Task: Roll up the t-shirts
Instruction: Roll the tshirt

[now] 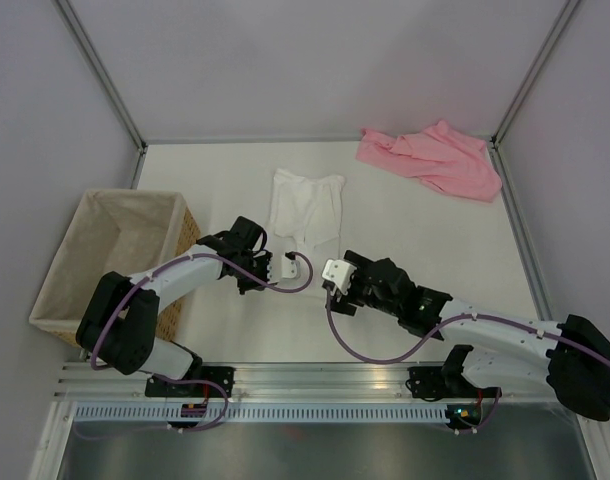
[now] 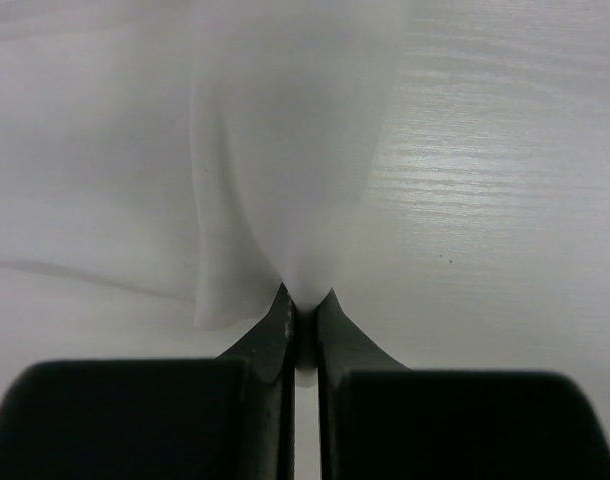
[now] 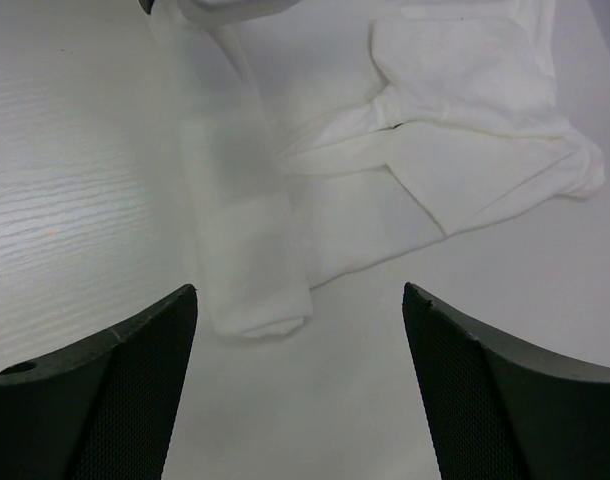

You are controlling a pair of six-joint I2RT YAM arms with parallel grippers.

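Black fingers of the left gripper [image 2: 303, 312] are shut tight on a pinch of the soft white cloth t-shirt [image 1: 305, 205]. The right gripper [image 3: 300, 295] has its jaws wide apart and holds nothing. The shirt's rolled end lies just in front of it. This shirt lies in the middle of the white table [image 1: 435, 240]. The crumpled pink cloth t-shirt [image 1: 433, 158] lies in the far right corner, well apart. A tan woven basket [image 1: 115, 250] sits on the left.
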